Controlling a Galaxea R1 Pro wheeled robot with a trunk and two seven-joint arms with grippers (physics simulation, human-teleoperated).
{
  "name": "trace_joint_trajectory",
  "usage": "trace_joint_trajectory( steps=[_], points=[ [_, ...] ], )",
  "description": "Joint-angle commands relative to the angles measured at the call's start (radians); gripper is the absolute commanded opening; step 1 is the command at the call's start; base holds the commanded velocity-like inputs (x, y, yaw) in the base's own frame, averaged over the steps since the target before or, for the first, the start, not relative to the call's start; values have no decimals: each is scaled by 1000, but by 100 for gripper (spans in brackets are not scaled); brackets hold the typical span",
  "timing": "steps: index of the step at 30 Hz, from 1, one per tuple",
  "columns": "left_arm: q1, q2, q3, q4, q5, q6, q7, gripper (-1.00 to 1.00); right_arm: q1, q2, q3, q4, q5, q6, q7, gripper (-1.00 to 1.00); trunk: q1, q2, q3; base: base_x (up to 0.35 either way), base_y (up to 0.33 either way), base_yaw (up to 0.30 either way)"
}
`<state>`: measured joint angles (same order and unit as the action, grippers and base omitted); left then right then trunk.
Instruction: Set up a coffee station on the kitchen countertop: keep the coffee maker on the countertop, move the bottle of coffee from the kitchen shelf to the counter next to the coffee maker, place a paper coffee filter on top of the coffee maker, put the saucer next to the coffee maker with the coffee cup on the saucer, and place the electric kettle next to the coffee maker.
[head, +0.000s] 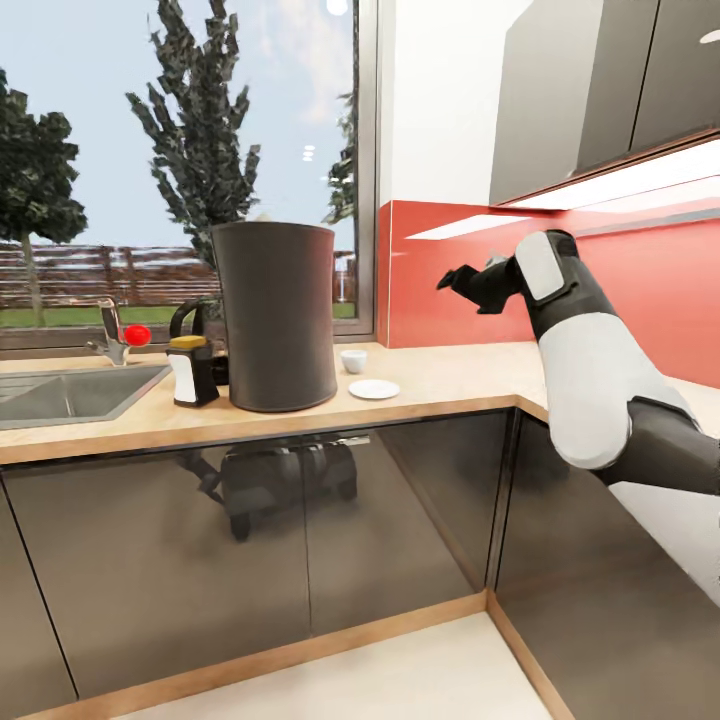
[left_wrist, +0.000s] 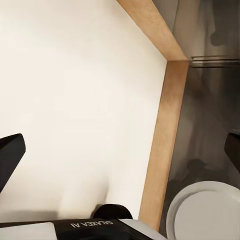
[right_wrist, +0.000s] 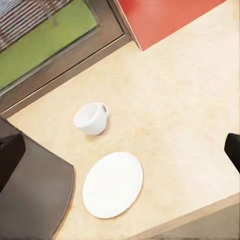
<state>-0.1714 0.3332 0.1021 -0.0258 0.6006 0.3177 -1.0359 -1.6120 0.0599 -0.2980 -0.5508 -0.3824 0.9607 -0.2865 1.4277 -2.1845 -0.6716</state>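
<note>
Near countertop (head: 440, 385) front edge: saucer (head: 374, 389) bare, coffee cup (head: 353, 361) just behind, apart. Cup light, brittle, glazed; grip across rim. Right gripper (head: 452, 282) open, empty.

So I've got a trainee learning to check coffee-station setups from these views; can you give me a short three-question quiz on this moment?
1. True or false: the coffee cup stands on the saucer.
2. Which item stands at the coffee maker's sink side, in front of the electric kettle? A) bottle of coffee B) saucer C) coffee cup
3. Fill in: the right gripper hovers above the ______, holding nothing.

Key
1. False; the cup sits on the kitchen countertop beside the saucer, apart from it.
2. A
3. kitchen countertop
</note>
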Motion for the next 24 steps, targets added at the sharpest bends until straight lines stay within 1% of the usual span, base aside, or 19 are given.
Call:
trace_joint_trajectory(
  steps=[1, 5, 8, 10, 14, 24],
  points=[
    [0, 0, 8, 0, -4, 10, -3, 100, -7, 7, -4, -1, -9, 10, -17, 100, 0, 0, -1, 0, 0, 8],
    [0, 0, 9, 0, -4, 9, -3, 100, -24, 27, 0, 0, -8, 35, -36, 100, 0, 0, -1, 0, 0, 125],
    [0, 0, 10, 0, -4, 9, -2, 100, -25, 30, -1, 4, -7, 39, -39, 100, 0, 0, -1, 7, -11, 229],
    [0, 0, 10, -1, -4, 9, -2, 100, -24, 31, -3, 11, -7, 41, -40, 100, 0, 0, -1, 81, -161, 146],
    [0, 0, 10, -1, -4, 9, -1, 100, -19, 30, -5, 14, -7, 42, -40, 100, 0, 0, -1, 111, -229, 69],
    [0, 0, 9, -1, -4, 9, -1, 100, -5, 30, -6, 20, -8, 43, -37, 100, 0, 0, -1, 132, -279, 11]
  ],
)
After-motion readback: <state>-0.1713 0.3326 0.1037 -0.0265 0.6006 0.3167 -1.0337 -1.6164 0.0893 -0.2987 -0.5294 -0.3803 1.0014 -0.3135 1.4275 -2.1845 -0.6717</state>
